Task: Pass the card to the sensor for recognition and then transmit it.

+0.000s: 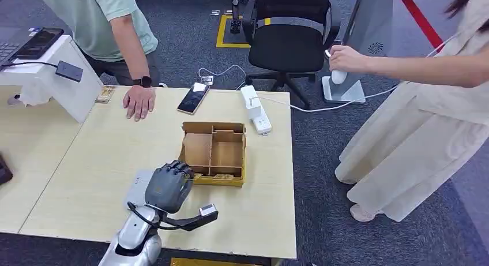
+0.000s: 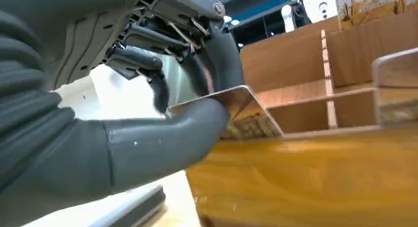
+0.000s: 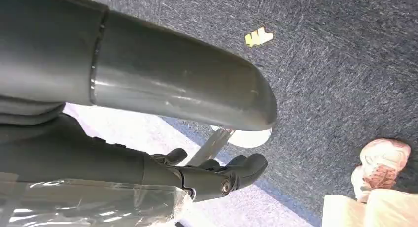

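On the pale wooden table (image 1: 86, 179), at the near left corner of the divided cardboard box (image 1: 214, 152), the left hand (image 1: 169, 185) is reaching into the box's edge, and the wrist view shows its thumb (image 2: 162, 138) under and its darker fingers (image 2: 217, 59) over a thin, shiny card (image 2: 236, 100), so it appears to be pinching the card where it leans out of the near compartment. To do this well, I would keep the pinch firm on the card's free corner and lift it straight up clear of the box wall before swinging toward the flat white sensor on the table right beside the hand, since dragging sideways could tip the light box or flex the card out of the fingers. A person's hand (image 1: 139, 101) rests on the table beyond that route, so the arc should stay low and slow. The right hand (image 3: 217, 175) hangs over the carpet with its fingers open and holding nothing. The card itself looks flat, stiff and reflective, with a patterned gold face toward the box; its print is too blurred to read.
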`<state>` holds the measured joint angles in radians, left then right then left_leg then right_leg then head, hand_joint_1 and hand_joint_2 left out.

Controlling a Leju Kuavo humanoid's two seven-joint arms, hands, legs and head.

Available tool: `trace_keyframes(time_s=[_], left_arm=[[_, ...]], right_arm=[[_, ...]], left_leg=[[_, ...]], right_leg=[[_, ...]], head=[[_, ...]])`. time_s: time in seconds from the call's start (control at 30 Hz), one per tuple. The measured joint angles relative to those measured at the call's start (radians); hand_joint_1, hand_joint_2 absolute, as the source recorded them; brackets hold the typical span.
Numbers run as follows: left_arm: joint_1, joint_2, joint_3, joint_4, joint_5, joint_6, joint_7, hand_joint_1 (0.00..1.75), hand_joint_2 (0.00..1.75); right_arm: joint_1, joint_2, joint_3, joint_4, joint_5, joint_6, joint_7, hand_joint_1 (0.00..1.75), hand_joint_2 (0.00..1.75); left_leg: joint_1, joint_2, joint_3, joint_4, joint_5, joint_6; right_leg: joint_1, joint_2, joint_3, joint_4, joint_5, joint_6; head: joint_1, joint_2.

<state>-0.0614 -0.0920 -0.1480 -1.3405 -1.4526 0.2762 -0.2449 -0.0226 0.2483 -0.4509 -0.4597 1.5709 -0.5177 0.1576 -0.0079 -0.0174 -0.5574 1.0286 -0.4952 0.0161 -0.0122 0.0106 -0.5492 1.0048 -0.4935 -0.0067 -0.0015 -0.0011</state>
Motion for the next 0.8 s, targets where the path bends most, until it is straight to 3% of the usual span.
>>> trace_keyframes(time_s=[0.2, 0.27, 0.33, 0.4, 0.8], left_arm=[[-0.001, 0.0, 0.0, 0.001, -0.031, 0.012, 0.023, 1.75, 1.75], [-0.001, -0.001, -0.001, 0.001, -0.043, 0.018, 0.026, 1.62, 1.75], [-0.001, -0.002, -0.001, 0.001, -0.046, 0.021, 0.034, 1.62, 1.75], [-0.001, -0.003, -0.001, 0.001, -0.047, 0.027, 0.037, 1.75, 1.75], [-0.021, -0.01, -0.001, -0.034, -0.036, 0.058, 0.002, 1.75, 1.75]], right_arm=[[0.0, 0.0, 0.0, -0.002, 0.0, 0.0, 0.0, 0.0, 0.0], [0.0, 0.0, 0.0, -0.005, 0.0, 0.001, 0.0, 0.0, 0.0], [0.0, 0.0, 0.0, -0.009, 0.0, 0.002, 0.0, 0.0, 0.0], [0.001, 0.0, 0.0, -0.013, 0.0, 0.004, 0.0, 0.0, 0.0], [0.012, 0.0, 0.014, -0.024, 0.0, 0.016, 0.035, 0.0, 0.0]], left_leg=[[0.0, 0.0, 0.0, 0.0, 0.0, 0.0], [0.0, 0.0, 0.0, 0.0, 0.0, 0.0], [0.0, 0.0, 0.0, 0.0, 0.0, 0.0], [0.0, 0.0, 0.0, 0.0, 0.0, 0.0], [0.0, 0.0, 0.0, 0.0, 0.0, 0.0]], right_leg=[[0.0, 0.0, 0.0, 0.0, 0.0, 0.0], [0.0, 0.0, 0.0, 0.0, 0.0, 0.0], [0.0, 0.0, 0.0, 0.0, 0.0, 0.0], [0.0, 0.0, 0.0, 0.0, 0.0, 0.0], [0.0, 0.0, 0.0, 0.0, 0.0, 0.0]], head=[[0.0, 0.0], [0.0, 0.0], [0.0, 0.0], [0.0, 0.0], [0.0, 0.0]])
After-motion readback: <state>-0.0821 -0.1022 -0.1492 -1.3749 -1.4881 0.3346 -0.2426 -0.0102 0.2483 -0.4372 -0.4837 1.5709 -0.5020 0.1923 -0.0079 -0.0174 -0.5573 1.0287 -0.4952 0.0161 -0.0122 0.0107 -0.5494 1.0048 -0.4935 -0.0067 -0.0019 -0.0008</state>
